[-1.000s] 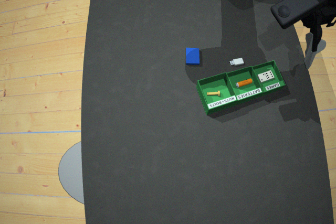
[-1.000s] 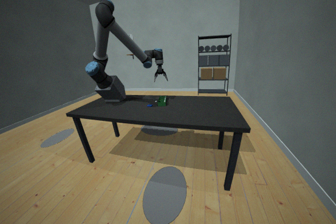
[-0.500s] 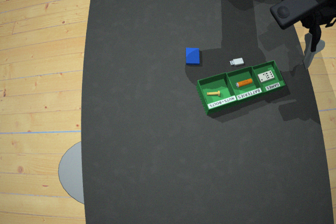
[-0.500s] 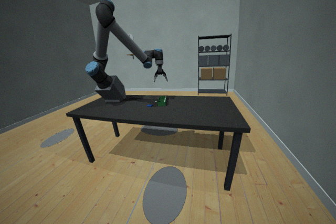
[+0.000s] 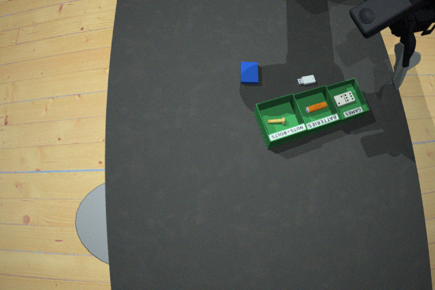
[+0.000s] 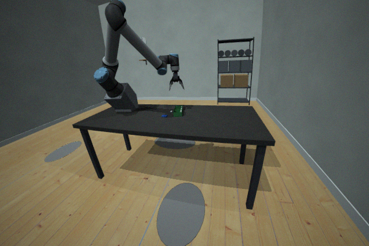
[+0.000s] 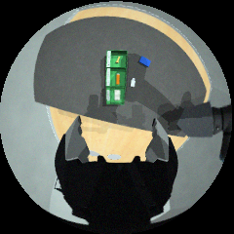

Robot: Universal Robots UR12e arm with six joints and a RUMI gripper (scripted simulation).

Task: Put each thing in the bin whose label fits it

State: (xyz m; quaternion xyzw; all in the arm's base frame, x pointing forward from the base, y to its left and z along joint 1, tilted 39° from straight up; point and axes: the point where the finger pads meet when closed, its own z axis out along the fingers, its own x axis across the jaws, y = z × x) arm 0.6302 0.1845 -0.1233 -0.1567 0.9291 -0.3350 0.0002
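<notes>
A green three-part bin block stands upright on the table, labelled NUTS+BOLTS, BATTERIES and GAMES. A yellow bolt (image 5: 276, 121) (image 7: 118, 60) lies in the NUTS+BOLTS bin. An orange battery (image 5: 317, 106) (image 7: 118, 79) lies in the BATTERIES bin. A white domino (image 5: 344, 98) (image 7: 117, 95) lies in the GAMES bin. A white USB stick (image 5: 308, 79) (image 7: 133, 83) lies on the table beside the bins. A blue block (image 5: 249, 73) (image 6: 164, 116) (image 7: 144, 61) lies on the table, apart from the bins. My gripper (image 6: 176, 89) (image 7: 117, 117) is open and empty, high above the table.
The dark table (image 5: 182, 174) (image 6: 214, 124) (image 7: 58, 73) bears the arm's base (image 6: 121, 98) at its far left in the exterior view. A shelf rack (image 6: 235, 87) stands by the back wall, beyond the table.
</notes>
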